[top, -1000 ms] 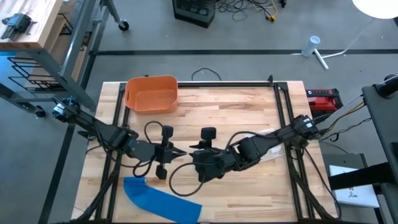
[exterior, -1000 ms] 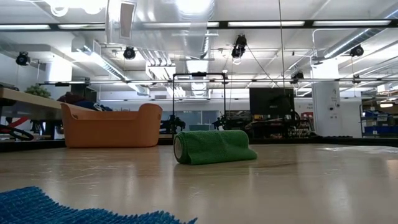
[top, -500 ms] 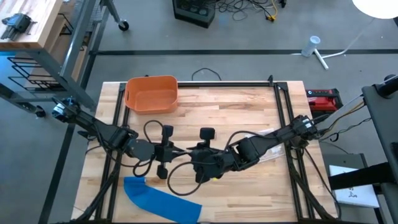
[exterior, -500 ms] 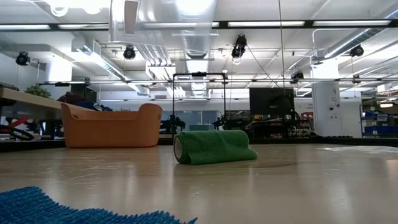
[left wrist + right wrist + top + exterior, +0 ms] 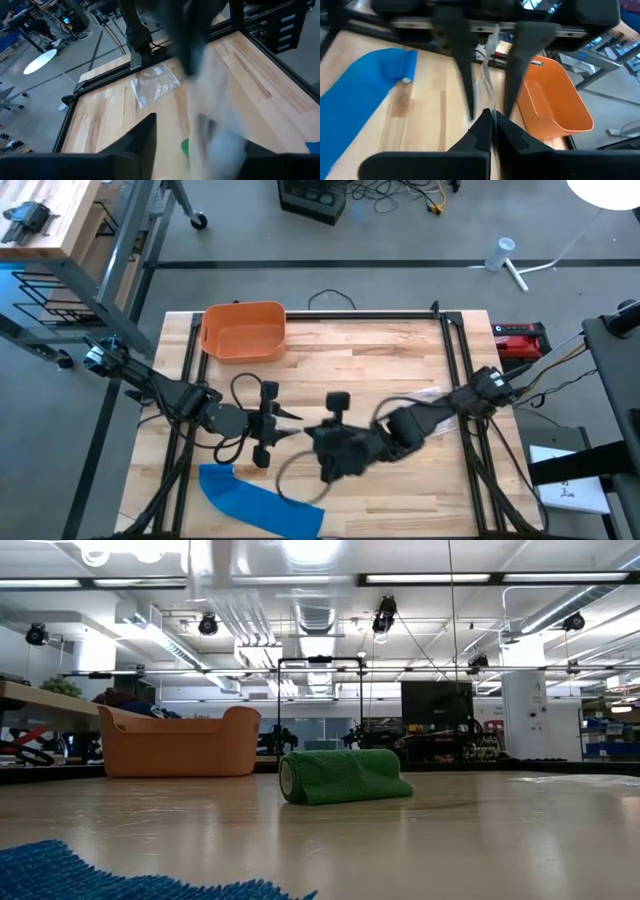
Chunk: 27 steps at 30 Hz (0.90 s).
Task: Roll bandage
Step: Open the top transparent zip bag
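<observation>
A pale, thin plastic strip shows edge-on in the right wrist view and as a whitish blur in the left wrist view. My right gripper, above the table's middle, is shut on it. My left gripper faces it, open, with one finger on either side of the strip. Whether they touch it I cannot tell. A green roll lies on its side on the table below the grippers. A blue cloth lies flat at the near left. My right gripper pinches the pale strip between its two shut fingertips, at the strip's end nearest them. The strip runs on from the fingertips toward my left gripper, well above the table. How many layers it has does not show.
An orange bin stands at the far left. A clear plastic bag lies on the right part of the table. Black frame rails run along the table's sides and far edge. Cables loop under both arms.
My left gripper has opened where it stands. My right gripper has shut and drawn a little toward the table's near edge. The green roll and the blue cloth have stayed where they were.
</observation>
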{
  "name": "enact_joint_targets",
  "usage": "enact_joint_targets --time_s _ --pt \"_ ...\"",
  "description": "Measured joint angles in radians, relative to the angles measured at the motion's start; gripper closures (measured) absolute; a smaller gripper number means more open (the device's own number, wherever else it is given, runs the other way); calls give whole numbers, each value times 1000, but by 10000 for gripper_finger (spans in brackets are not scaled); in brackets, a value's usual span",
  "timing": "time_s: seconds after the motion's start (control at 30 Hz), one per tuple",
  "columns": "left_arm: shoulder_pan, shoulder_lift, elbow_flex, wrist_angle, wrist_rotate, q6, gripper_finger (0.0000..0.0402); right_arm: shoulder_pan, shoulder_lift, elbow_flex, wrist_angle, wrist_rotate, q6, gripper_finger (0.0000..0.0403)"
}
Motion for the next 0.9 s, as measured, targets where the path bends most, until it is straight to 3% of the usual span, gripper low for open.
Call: enact_joint_targets --time_s 0.33,0.57,0.73,0.9 --pt "1 0 -1 77 7 -4 222 128 -19 1 -113 99 133 403" --pt "1 12 -1 182 154 14 213 151 -20 1 -139 157 166 403" --pt "2 52 -1 208 157 51 233 152 -20 1 -137 155 166 403" --pt "2 76 -2 202 157 93 295 159 -27 1 -142 156 167 403"
